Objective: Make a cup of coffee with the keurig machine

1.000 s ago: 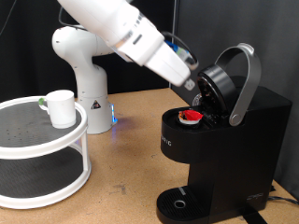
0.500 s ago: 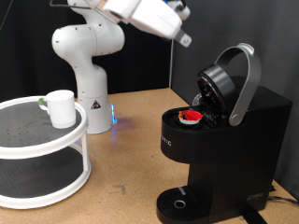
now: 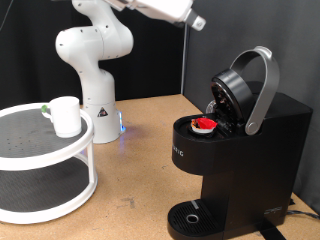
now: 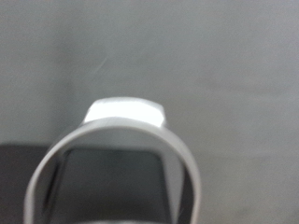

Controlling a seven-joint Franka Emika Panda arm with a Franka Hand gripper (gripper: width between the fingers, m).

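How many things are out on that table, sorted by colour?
White: 2, the cup and the two-tier round rack it stands on.
Black: 1, the keurig machine, lid up.
Red: 1, the pod sitting in the machine.
Total: 4.

No legible text, label or number anywhere, except part of the keurig name on the machine.

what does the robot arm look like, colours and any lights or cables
The arm is glossy white with fat rounded segments and dark seams at the joints. Its conical base carries a small dark triangle mark and a blue light low on one side. A small white part sticks out at the end. The hand is only partly in view.
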